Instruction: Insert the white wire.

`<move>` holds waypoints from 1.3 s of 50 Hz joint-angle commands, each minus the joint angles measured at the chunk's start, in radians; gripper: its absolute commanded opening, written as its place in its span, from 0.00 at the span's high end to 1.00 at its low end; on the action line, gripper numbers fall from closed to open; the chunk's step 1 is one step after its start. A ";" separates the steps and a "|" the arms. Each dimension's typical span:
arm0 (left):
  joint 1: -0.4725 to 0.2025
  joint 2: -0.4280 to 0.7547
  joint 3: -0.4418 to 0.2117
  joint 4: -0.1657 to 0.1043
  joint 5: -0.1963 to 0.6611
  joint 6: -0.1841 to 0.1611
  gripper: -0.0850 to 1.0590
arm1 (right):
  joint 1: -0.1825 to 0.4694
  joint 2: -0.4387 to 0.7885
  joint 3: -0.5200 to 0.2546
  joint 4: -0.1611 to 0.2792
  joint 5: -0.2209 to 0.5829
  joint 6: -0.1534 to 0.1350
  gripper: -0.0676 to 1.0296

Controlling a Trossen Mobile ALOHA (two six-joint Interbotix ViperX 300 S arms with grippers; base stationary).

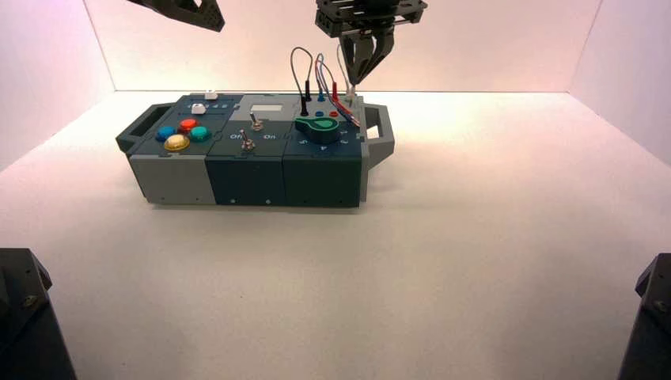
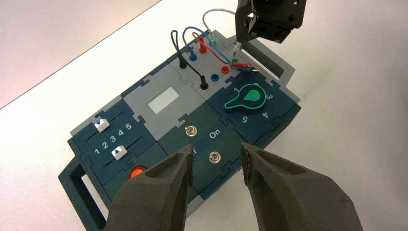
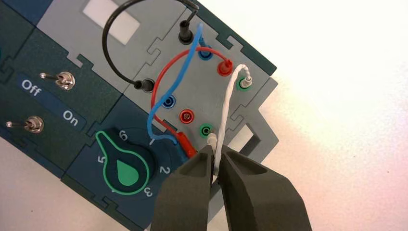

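While the right gripper's fingers (image 3: 194, 180) were closed on the white wire (image 3: 224, 113), its plug end just beside the green socket (image 3: 206, 129), a slight tilt could miss the hole.

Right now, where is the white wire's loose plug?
In the right wrist view, the white plug sits at the right gripper's fingertips, just beside the empty green-ringed socket.

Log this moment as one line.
right gripper: shut on white wire | loose plug: beside green socket, not inserted
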 commanded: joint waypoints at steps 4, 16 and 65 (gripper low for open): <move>0.005 -0.003 -0.012 0.002 -0.009 0.005 0.46 | 0.003 -0.018 -0.031 0.006 -0.005 -0.002 0.96; 0.006 -0.003 -0.012 0.002 -0.009 0.005 0.46 | 0.003 -0.009 -0.032 0.008 -0.005 -0.002 0.96; 0.006 -0.003 -0.012 0.002 -0.011 0.005 0.46 | 0.018 -0.018 -0.037 0.040 0.029 -0.002 0.96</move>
